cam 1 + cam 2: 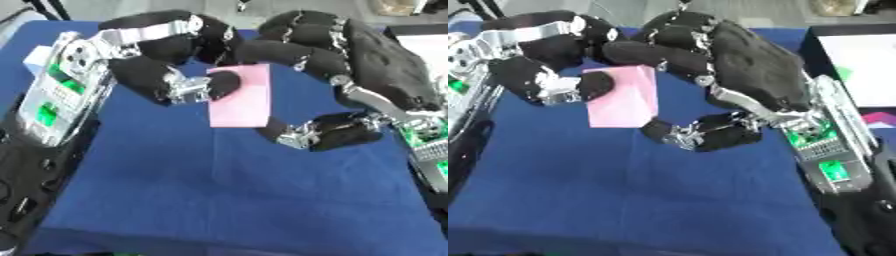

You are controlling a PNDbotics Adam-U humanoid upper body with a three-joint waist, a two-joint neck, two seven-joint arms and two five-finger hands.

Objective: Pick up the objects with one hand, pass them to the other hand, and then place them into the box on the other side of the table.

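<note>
Above the blue table (227, 190), the left hand (166, 60) and right hand (737, 65) both grasp a pink block (241, 97). Each curls fingers and thumb round it (left from one side, right from the other).

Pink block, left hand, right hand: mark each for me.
pink block (241, 102): left eye view, its bare front face.
left hand (162, 82): left eye view, black palm.
right hand (745, 65): right eye view, back of hand.
</note>
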